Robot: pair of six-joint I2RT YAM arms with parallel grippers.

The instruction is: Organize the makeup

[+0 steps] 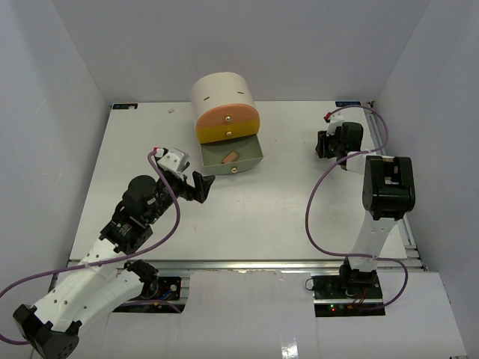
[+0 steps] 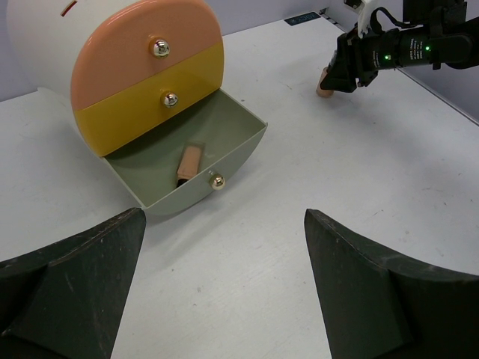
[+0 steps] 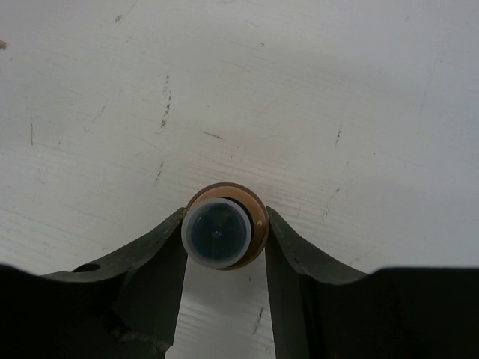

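Note:
A tan bottle with a dark cap (image 3: 222, 230) stands upright at the table's far right, seen from above in the right wrist view. My right gripper (image 3: 224, 217) is shut on it, one finger pressed against each side. From the left wrist view only the bottle's lower end (image 2: 325, 84) shows under that gripper (image 2: 346, 69). In the top view the right gripper (image 1: 323, 144) hides it. A second tan bottle (image 1: 230, 156) lies in the open grey drawer (image 1: 255, 160); it also shows in the left wrist view (image 2: 188, 163). My left gripper (image 1: 196, 187) is open and empty, just in front of the drawer.
The cream cylinder organizer (image 1: 222, 93) stands at the back centre, its orange (image 2: 142, 52) and yellow (image 2: 161, 105) drawers shut. The grey drawer (image 2: 239, 134) sticks out toward the arms. White walls enclose the table on three sides.

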